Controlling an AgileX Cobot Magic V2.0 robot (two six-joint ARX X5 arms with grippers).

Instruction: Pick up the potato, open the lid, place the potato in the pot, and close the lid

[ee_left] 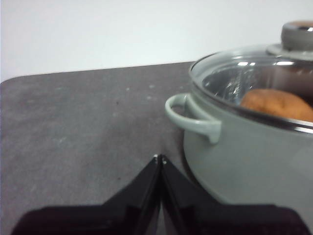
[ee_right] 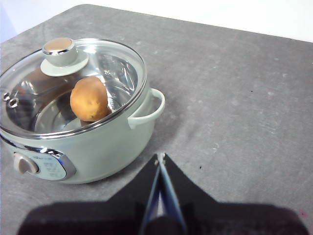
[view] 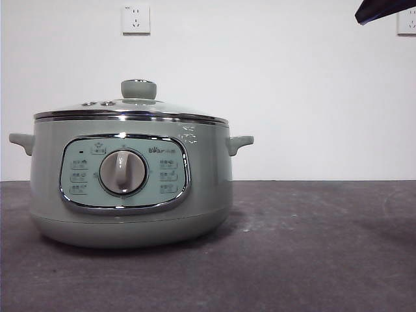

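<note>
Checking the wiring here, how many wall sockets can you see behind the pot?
2: one wall socket above the pot, another at the right edge, partly cut off. More could lie outside view.

glossy sage pot point(view: 130, 214) with chrome trim, clear glass lid point(ee_right: 112, 73), dull rough-skinned potato point(ee_right: 89, 98), matt grey table point(view: 312, 247).

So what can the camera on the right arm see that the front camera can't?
Only the right wrist view shows the potato inside the pot, seen through the glass lid, plus the right gripper with its fingers shut. Only the front view shows the whole control panel and the wall sockets. Both show the pot with the lid on.
</note>
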